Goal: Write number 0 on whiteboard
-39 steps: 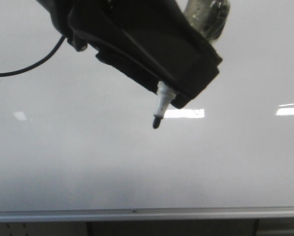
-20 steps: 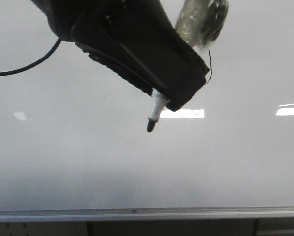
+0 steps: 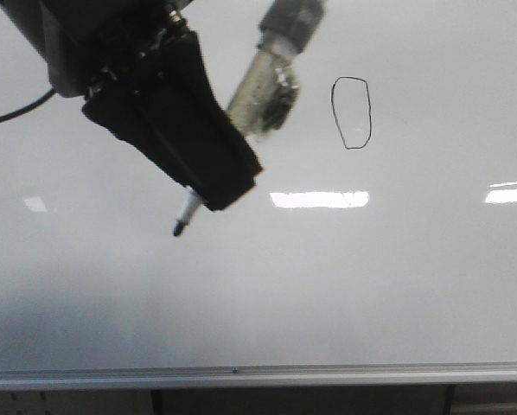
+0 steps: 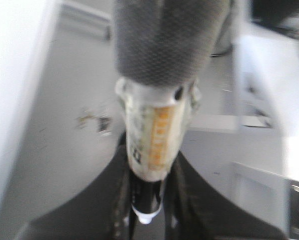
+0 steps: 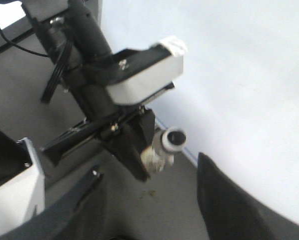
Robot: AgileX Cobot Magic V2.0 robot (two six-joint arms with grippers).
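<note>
The whiteboard (image 3: 431, 285) fills the front view. On it, upper right of centre, stands the number 0 (image 3: 351, 113), a thin black closed loop narrowing downward. My left gripper (image 3: 213, 201) hangs left of the loop, shut on a tape-wrapped marker (image 3: 260, 91) whose black tip (image 3: 178, 229) points down-left, well away from the loop. The left wrist view shows that marker (image 4: 152, 135) clamped between the black fingers (image 4: 109, 205). In the right wrist view my right gripper (image 5: 149, 215) stands open and empty, looking at the left arm and the marker's end (image 5: 175, 139) beside the whiteboard (image 5: 239, 75).
A silver frame strip (image 3: 258, 376) runs along the board's lower edge. Bright light reflections (image 3: 319, 199) lie below the loop. A black cable (image 3: 16, 114) trails from the left arm. The left arm's wrist camera block (image 5: 142, 75) sits close to my right gripper.
My left gripper has swung left with the marker, uncovering the drawn loop it hid before. The marker tip now sits further left.
</note>
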